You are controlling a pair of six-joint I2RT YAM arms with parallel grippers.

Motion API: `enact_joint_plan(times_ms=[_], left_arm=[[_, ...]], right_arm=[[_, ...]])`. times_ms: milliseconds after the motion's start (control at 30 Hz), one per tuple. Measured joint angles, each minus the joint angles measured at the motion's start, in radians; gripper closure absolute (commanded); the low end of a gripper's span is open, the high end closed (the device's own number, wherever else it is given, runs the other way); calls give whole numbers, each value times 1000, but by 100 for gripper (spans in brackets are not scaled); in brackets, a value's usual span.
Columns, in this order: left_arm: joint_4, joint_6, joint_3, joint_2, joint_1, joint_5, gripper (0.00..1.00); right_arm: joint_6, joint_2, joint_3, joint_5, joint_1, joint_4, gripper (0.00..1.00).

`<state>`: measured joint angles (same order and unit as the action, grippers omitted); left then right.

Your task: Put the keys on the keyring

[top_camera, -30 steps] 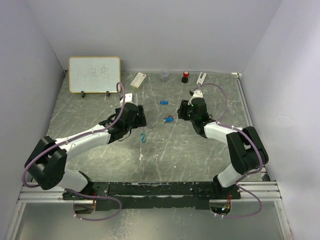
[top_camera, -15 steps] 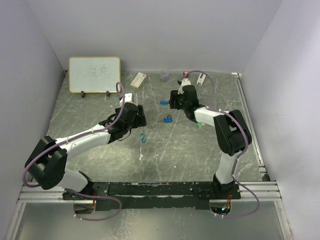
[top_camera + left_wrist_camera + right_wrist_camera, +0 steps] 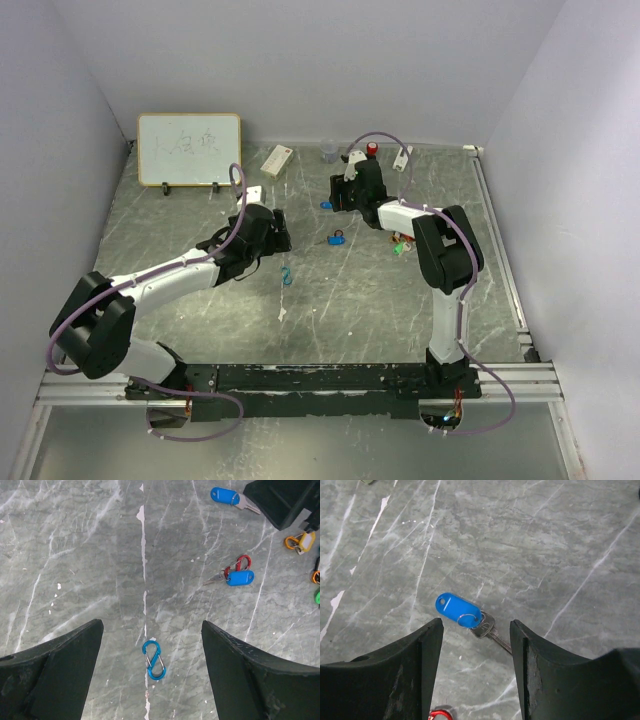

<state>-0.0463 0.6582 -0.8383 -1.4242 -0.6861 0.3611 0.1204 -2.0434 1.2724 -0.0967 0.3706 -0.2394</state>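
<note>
Your left gripper (image 3: 151, 630) hangs over the grey marbled tabletop (image 3: 75, 555) with its jaws spread wide and nothing in them. In its wrist view, one small blue S-shaped metal carabiner clip (image 3: 153, 660) lies flat on the table in the gap between the two black fingers, touching neither.

Your right gripper (image 3: 476, 625) has its jaws parted about halfway and holds nothing. One small metal key with a blue oval plastic tag (image 3: 458, 610) lies flat on the table right between its fingertips, clear of both.

You have two blue-tagged keys in all. The second blue-tagged key (image 3: 239, 577) lies nearer the middle of the table, well apart from the first. One red carabiner clip (image 3: 241, 562) touches it, and you cannot tell whether the two are hooked together. One key with a yellow-gold tag (image 3: 302, 541) lies off to the right, near the right gripper. In the overhead view, a few green and orange pieces (image 3: 402, 243) sit close beside the right forearm. They are probably more key tags, but they are too small to count.

One framed whiteboard (image 3: 189, 149) stands at the far left of the table.
</note>
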Motion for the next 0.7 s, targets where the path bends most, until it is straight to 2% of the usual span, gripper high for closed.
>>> enact_joint_plan(times_ms=[267, 700], left_arm=[[5, 0, 2, -1, 7, -7, 10], [5, 0, 19, 0, 19, -10, 10]], right_arm=[[-35, -75, 39, -64, -12, 36, 44], [-26, -82, 21, -190, -69, 21, 45]])
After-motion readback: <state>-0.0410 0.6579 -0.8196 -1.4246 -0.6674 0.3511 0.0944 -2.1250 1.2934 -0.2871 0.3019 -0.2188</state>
